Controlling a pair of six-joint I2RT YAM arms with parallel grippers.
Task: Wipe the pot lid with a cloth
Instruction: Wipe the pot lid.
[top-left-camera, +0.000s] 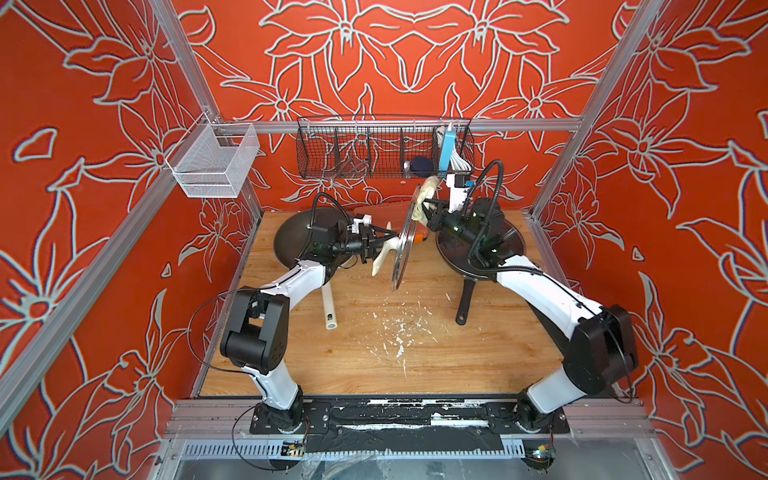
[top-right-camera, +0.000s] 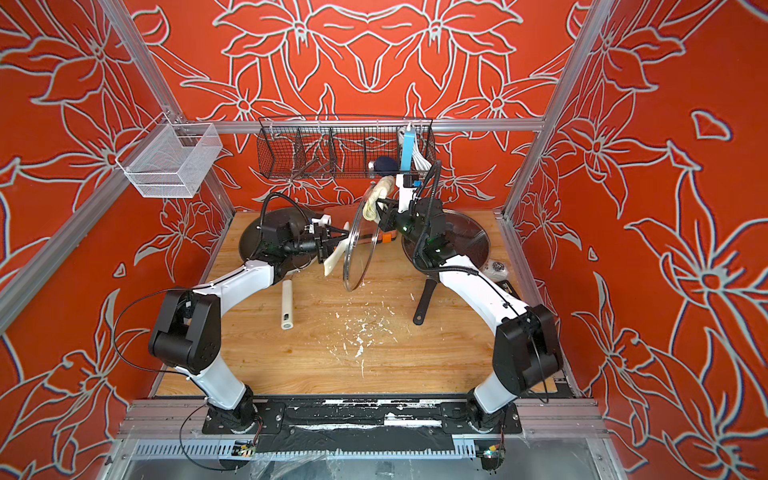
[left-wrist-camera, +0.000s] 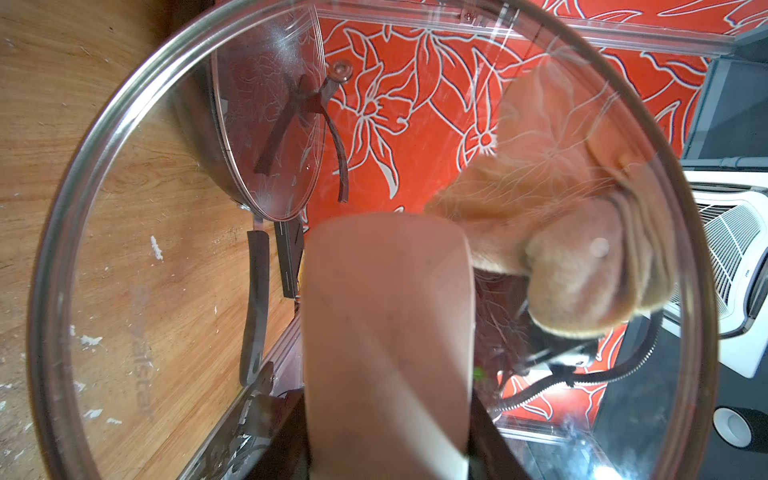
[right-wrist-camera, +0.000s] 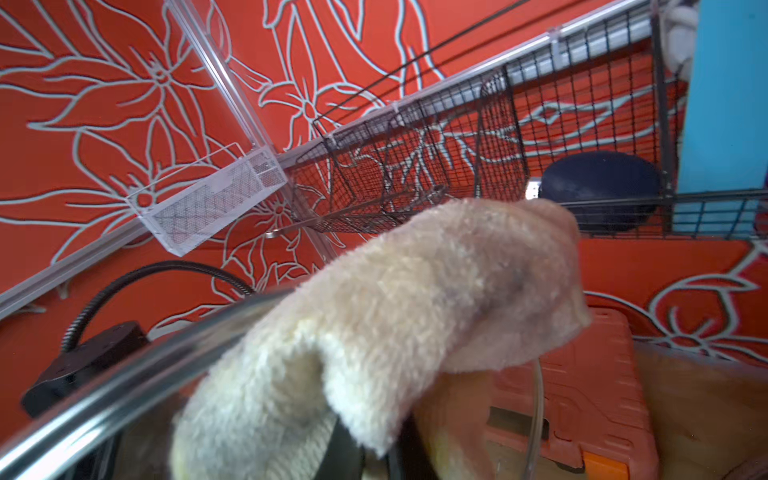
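- Now the pot lid (top-left-camera: 404, 245) is held on edge over the wooden table (top-left-camera: 374, 357), with its glass face upright; whether its lower rim touches the boards cannot be told.
- The lid's cream handle (top-left-camera: 382, 262) is pinched between the fingers of the left gripper (top-left-camera: 388, 240), which reaches in from the side of the cream-handled pan (top-left-camera: 291, 239).
- The cloth (top-left-camera: 424, 195) is clamped in the right gripper (top-left-camera: 430, 208), whose jaws are pressed together on a fold of it.
- The cloth is laid against the upper part of the lid, on the face turned away from the handle, and one end is raised past the rim in both top views.
- Through the glass, in the left wrist view, the cloth (left-wrist-camera: 582, 257) is seen bunched beside the handle (left-wrist-camera: 386, 332).
- In the right wrist view the cloth (right-wrist-camera: 395, 324) is draped over the lid's metal rim (right-wrist-camera: 124, 386), and a dark stain is seen on it.
- A black-handled pan (top-left-camera: 513, 243), covered by its own glass lid, is set under the right arm.
- A black wire basket (top-left-camera: 384, 149) is hung on the back rail, just above the cloth.
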